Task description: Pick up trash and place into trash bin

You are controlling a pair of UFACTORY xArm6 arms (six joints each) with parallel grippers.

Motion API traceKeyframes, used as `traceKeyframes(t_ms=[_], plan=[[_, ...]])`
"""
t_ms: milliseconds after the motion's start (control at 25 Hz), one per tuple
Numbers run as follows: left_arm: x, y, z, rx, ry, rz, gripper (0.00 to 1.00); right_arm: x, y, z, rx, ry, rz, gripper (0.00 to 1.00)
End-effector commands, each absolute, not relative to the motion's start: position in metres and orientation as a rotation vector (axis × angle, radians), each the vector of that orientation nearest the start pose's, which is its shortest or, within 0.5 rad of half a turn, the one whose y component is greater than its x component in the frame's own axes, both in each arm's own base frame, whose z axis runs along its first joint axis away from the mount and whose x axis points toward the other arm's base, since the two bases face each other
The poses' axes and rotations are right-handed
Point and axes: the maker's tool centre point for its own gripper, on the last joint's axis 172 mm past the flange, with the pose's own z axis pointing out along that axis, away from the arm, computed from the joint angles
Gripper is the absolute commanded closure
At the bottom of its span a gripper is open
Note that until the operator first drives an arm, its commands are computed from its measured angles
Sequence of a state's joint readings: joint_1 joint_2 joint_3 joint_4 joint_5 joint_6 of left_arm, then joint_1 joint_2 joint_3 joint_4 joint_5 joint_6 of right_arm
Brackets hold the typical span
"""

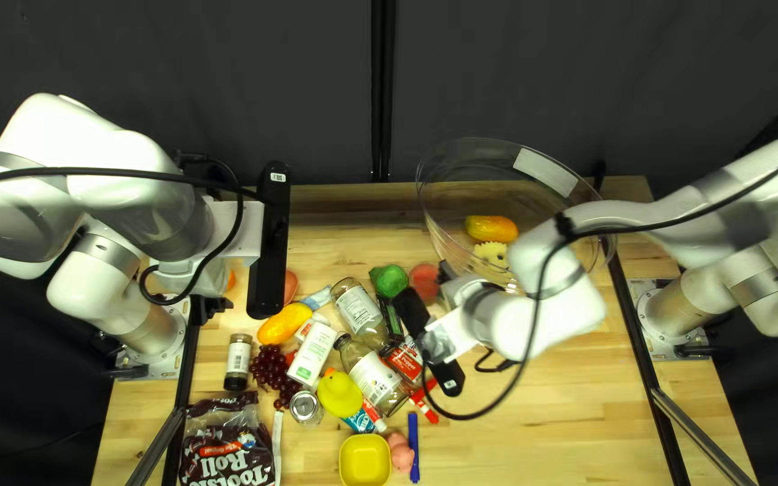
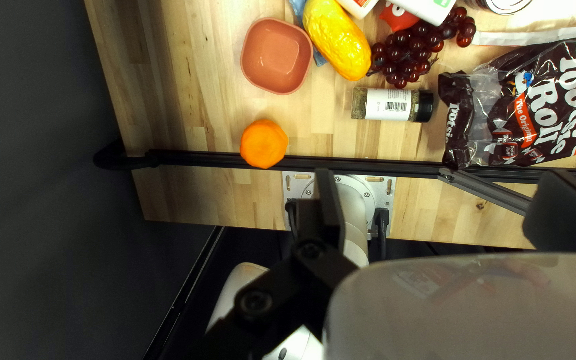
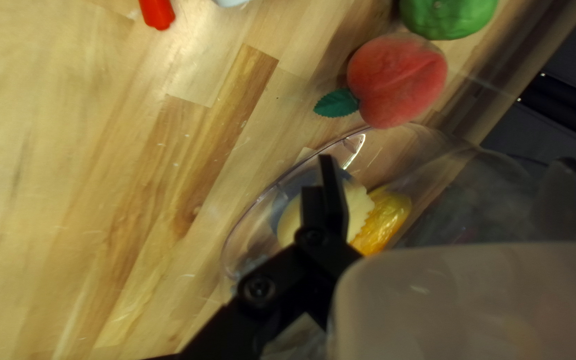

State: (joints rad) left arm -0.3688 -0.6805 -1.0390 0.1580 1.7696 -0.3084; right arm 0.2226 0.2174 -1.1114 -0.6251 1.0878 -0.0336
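Note:
My left gripper (image 1: pixel 212 309) is over the table's left rail; in the left wrist view the gripper (image 2: pixel 445 187) stands open, holding nothing. My right gripper (image 1: pixel 447 270) is by the clear bin (image 1: pixel 446 198); in the right wrist view the open gripper (image 3: pixel 449 170) hangs over the bin (image 3: pixel 249 230), empty. A mango (image 1: pixel 491 228) and a scalloped cream piece (image 1: pixel 492 253) lie within the bin. Two glass jars (image 1: pixel 359 309) (image 1: pixel 373 375), a white bottle (image 1: pixel 313 351), a can (image 1: pixel 305 408) and a candy bag (image 1: pixel 227 450) lie in the cluttered middle and front left.
An orange ball (image 2: pixel 264 143) rests at the left rail beside a pink bowl (image 2: pixel 277 56). A spice jar (image 1: pixel 238 361), grapes (image 1: pixel 272 369), a yellow duck (image 1: pixel 339 393) and a yellow bowl (image 1: pixel 365 461) surround the clutter. A peach (image 3: pixel 398 80) touches or nears the bin.

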Motion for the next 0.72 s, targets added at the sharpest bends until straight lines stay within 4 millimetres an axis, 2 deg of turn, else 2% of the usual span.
traceKeyframes(t_ms=[40,360,720], plan=[[0.251,-0.050,0.380,-2.978,0.049,-0.007,0.00,0.498,-0.028,0.118,2.463,0.780,-0.278,0.00],[0.251,-0.050,0.380,-2.978,0.049,-0.007,0.00,0.513,-0.057,0.104,2.501,0.764,-0.329,0.00],[0.251,-0.050,0.380,-2.978,0.049,-0.007,0.00,0.513,-0.069,0.079,2.554,0.744,-0.366,0.00]])
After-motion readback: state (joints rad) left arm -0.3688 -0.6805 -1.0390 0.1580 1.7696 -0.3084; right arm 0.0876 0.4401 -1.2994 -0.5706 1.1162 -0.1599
